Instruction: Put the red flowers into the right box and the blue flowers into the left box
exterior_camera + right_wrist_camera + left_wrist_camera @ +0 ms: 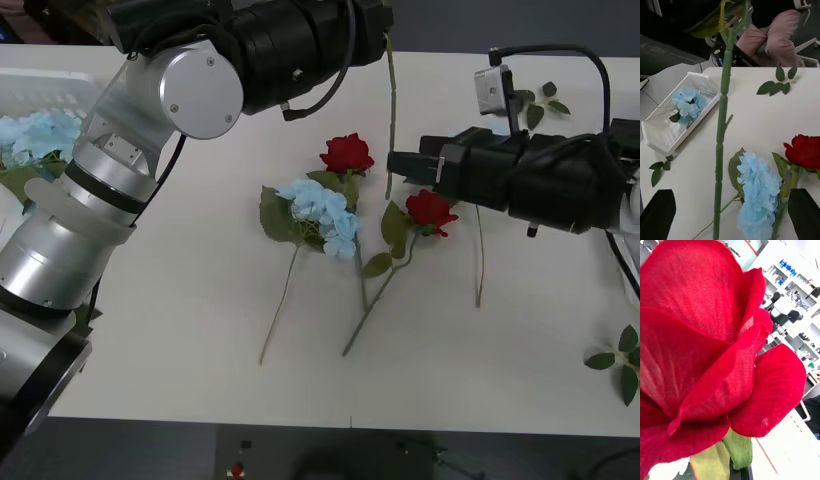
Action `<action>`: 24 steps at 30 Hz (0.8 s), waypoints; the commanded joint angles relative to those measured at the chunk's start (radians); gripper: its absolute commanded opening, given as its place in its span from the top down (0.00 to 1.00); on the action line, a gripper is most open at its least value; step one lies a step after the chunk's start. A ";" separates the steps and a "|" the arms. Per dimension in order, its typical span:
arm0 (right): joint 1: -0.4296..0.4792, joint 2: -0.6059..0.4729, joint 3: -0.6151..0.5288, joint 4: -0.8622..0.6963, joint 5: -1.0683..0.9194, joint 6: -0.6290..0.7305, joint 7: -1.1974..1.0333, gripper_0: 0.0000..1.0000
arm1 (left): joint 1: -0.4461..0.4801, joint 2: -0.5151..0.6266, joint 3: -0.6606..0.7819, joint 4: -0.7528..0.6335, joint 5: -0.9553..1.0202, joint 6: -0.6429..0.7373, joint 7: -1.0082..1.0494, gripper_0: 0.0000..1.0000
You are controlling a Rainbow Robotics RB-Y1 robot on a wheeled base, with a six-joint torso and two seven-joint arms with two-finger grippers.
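Two red flowers (347, 153) lie near the middle of the table (180, 390), with a blue flower (322, 213) beside them. A third red flower (715, 337) hangs stem-down from the left arm above the far edge; the left gripper holds it. The right gripper (395, 163) hovers spread above the middle. The left box (666, 140), at the left edge, holds blue flowers (687, 105). Faint lettering behind the table is only partly readable.
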 commanded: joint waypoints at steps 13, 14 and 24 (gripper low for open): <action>-0.146 0.185 0.103 0.085 0.170 -0.057 0.058 0.12 | -0.028 -0.016 0.017 -0.011 0.000 -0.011 0.044 1.00; -0.155 0.186 0.120 0.100 0.170 -0.075 0.060 0.14 | -0.028 -0.016 0.017 -0.011 0.000 -0.011 0.044 1.00; -0.229 0.208 0.154 0.209 0.162 -0.124 0.067 1.00 | -0.028 -0.016 0.017 -0.011 0.000 -0.011 0.044 1.00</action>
